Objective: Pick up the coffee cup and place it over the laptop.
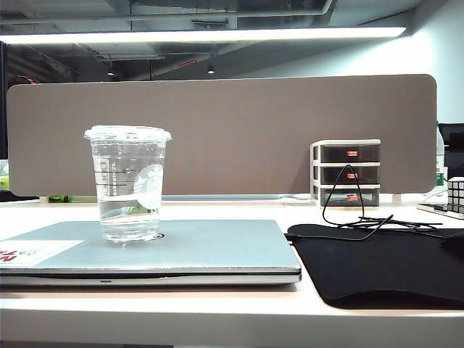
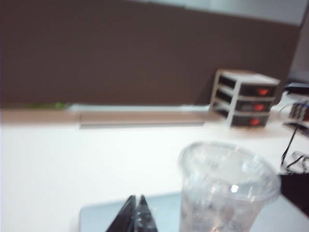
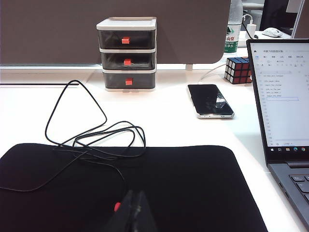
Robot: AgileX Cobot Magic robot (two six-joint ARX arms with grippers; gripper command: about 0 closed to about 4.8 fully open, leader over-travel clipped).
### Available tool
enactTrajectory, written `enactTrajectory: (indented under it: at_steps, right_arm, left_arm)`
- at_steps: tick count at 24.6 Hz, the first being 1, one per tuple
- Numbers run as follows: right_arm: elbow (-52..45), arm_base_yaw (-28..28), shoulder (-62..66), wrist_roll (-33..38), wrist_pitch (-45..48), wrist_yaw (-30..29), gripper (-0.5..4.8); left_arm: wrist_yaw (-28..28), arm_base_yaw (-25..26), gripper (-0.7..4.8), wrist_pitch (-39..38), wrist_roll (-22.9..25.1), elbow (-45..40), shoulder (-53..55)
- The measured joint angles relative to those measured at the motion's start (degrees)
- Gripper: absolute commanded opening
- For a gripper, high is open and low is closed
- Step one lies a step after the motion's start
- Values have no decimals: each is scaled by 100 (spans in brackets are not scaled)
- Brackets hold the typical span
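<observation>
The clear coffee cup (image 1: 129, 185) with its flat lid stands upright on the lid of the silver laptop (image 1: 210, 250), left of the laptop's middle. In the left wrist view the cup (image 2: 227, 188) is close by, blurred, on the laptop (image 2: 164, 208). My left gripper (image 2: 136, 198) is shut and empty, beside the cup and apart from it. My right gripper (image 3: 135, 193) is shut with nothing in it, over the black mouse pad (image 3: 183, 188). Neither gripper shows in the exterior view.
A small drawer unit (image 1: 346, 172) stands at the brown partition (image 1: 217, 130). A black cable (image 1: 362, 217) loops onto the mouse pad (image 1: 384, 264). The right wrist view also shows a phone (image 3: 210, 100), a puzzle cube (image 3: 237, 70) and an open laptop (image 3: 282, 96).
</observation>
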Motion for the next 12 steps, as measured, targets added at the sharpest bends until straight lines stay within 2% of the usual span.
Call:
enactTrajectory:
  at_steps: [4, 12]
  right_arm:
    - [0, 0, 0, 9, 0, -48, -6]
    - [0, 0, 0, 9, 0, -157, -6]
  left_arm:
    - [-496, -118, -5, -1467, 396, -4, -1239]
    - [-992, -116, -5, -3281, 570, -4, -2894]
